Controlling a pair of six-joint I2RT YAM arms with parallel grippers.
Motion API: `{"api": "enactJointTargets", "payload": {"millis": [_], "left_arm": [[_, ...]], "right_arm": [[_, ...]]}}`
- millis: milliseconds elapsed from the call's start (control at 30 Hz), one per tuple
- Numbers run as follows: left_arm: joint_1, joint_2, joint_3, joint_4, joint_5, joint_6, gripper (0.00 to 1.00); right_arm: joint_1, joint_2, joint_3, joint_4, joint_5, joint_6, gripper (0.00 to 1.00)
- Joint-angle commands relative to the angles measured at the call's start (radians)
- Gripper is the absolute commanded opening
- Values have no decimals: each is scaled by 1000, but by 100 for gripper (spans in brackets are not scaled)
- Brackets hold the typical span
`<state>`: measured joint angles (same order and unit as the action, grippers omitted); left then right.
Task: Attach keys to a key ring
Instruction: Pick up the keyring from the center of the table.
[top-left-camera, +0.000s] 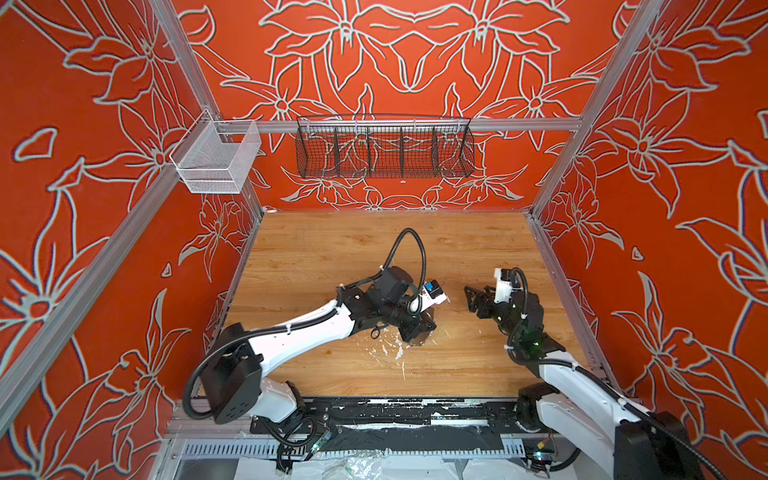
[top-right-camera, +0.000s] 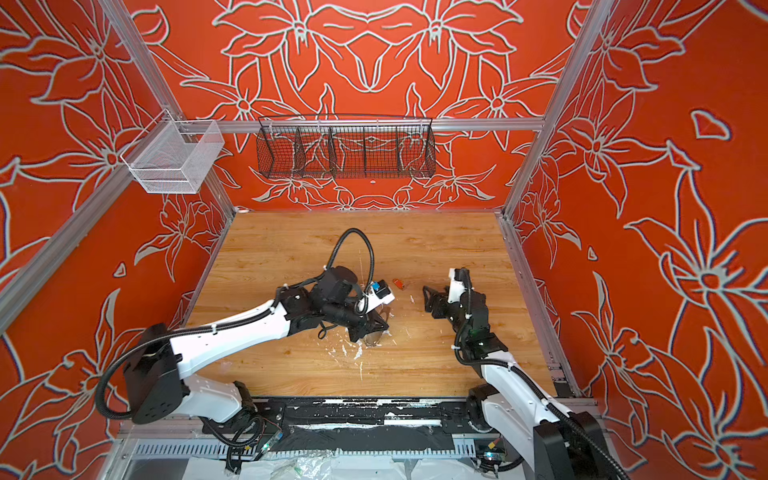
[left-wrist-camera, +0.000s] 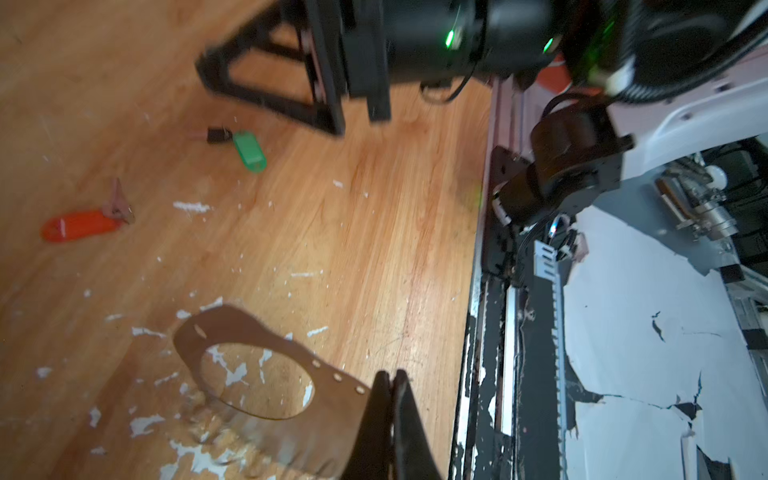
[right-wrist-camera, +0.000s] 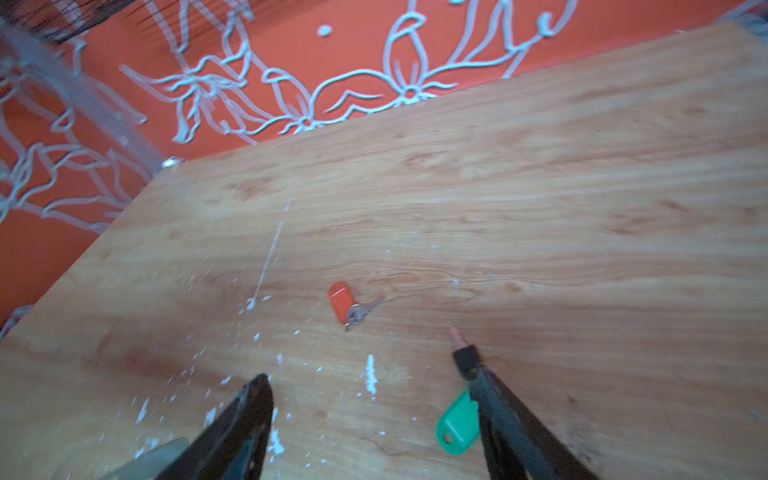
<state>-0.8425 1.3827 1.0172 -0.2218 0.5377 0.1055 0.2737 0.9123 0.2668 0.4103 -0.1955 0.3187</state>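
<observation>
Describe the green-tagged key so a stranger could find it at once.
On the wooden table, look near the right gripper, whose jaws stand open. Beside one jaw lies the green key: tiny, black-headed, with a bright green oblong tag. The only other key nearby, the orange-red key, has an orange-red tag instead.

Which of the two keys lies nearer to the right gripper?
The key with the green tag: in the right wrist view it lies right beside one finger of the right gripper, while the orange-tagged key lies farther off.

left gripper (top-left-camera: 417, 337) low over table (top-left-camera: 332, 257), right gripper (top-left-camera: 469, 299) apart
</observation>
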Motion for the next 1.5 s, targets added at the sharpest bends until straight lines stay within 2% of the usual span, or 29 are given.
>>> {"api": "enactJointTargets", "payload": {"millis": [0,100,200,400,500,600,967,1467], "left_arm": [[16,-111,-74,166,112,21,0],[54,-201,-174,274,144,14,0],[58,-281,-252,322,122,51,0],[56,-421,-375,420,-28,5,0],[57,-478,-442,492,-44,1,0],[57,-520,-517,609,-38,-17,0],[57,-527,-585,732,29,-1,0],[57,-521,-618,804,206,57,0]], "right_arm": [[88,-11,6,91,-110,-124,74],[109,-26,-7,141,-209,-143,72],[120,-74,-38,191,-278,-136,72],[170,-204,-96,240,-387,-156,72],[195,-264,-144,295,-406,-174,72],[229,-294,-167,307,-414,-221,63],[361,-220,-139,362,-476,-292,49],[522,-123,-78,389,-498,-355,42]]}}
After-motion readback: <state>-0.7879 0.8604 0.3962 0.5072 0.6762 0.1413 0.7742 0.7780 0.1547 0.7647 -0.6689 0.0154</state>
